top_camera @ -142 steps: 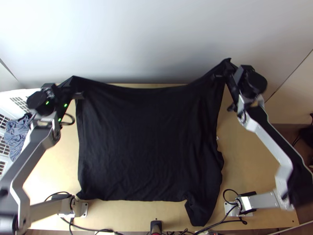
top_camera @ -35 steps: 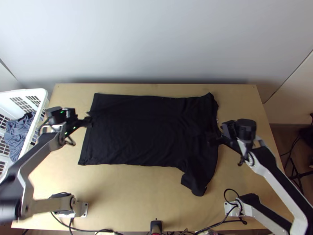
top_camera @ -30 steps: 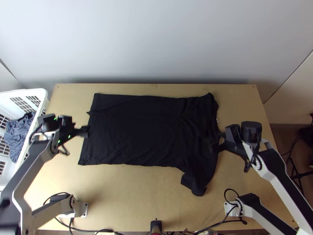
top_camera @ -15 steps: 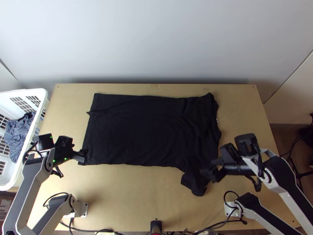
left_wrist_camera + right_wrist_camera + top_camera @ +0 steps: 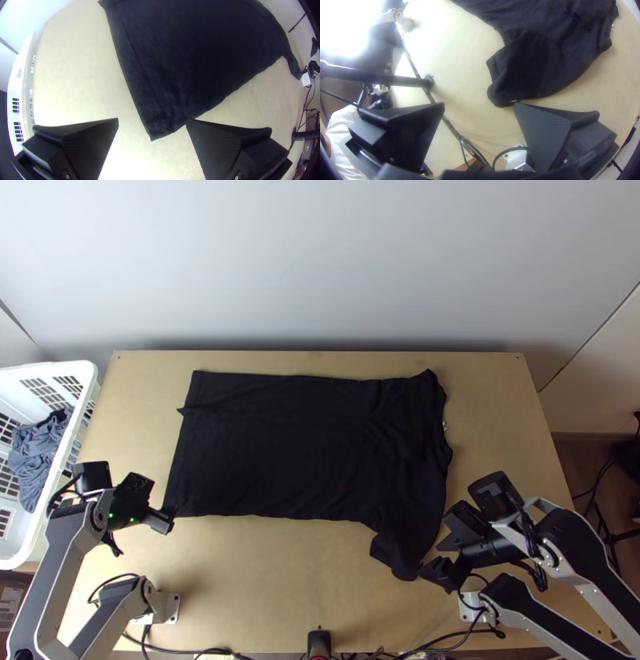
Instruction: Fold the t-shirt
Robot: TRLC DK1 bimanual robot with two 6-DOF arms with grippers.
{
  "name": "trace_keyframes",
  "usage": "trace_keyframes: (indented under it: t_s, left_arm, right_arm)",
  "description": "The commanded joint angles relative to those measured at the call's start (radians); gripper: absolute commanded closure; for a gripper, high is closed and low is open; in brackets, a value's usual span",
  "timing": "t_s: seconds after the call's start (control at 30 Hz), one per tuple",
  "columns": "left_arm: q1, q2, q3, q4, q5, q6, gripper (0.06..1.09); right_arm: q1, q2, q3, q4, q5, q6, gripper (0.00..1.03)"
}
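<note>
The left arm [image 5: 68, 564] bends outward at the lower left, then runs up the table [image 5: 280, 580] to its gripper [image 5: 162, 522], which points inward beside the black t-shirt's [image 5: 296, 444] near left corner. Its fingers [image 5: 213, 146] stand wide apart (nothing between them but air). The right arm [image 5: 592, 572] doubles back from the lower right, its gripper [image 5: 444, 556] angled inward by the shirt's protruding near right end, jaws also spread and holding no cloth. The shirt lies partly folded mid-table, that end bunched.
</note>
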Motion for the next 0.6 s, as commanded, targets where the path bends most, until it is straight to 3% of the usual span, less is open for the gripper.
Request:
trace_keyframes:
  t_s: [0.0, 0.3, 0.43, 0.57]
  left_arm:
    - [0.019, 0.004, -0.002, -0.057, -0.007, 0.057, 0.10]
    - [0.007, 0.004, -0.017, -0.041, -0.007, 0.060, 0.10]
    - [0.007, 0.006, -0.023, -0.031, -0.007, 0.058, 0.10]
    - [0.001, 0.007, -0.042, -0.021, -0.007, 0.060, 0.11]
  right_arm:
    - [0.026, 0.027, -0.018, 0.012, 0.000, -0.007, 0.06]
    - [0.082, 0.144, -0.028, 0.085, 0.038, -0.011, 0.07]
    - [0.079, 0.178, -0.033, 0.155, 0.130, -0.067, 0.07]
    - [0.058, 0.222, -0.019, 0.190, 0.138, -0.100, 0.07]
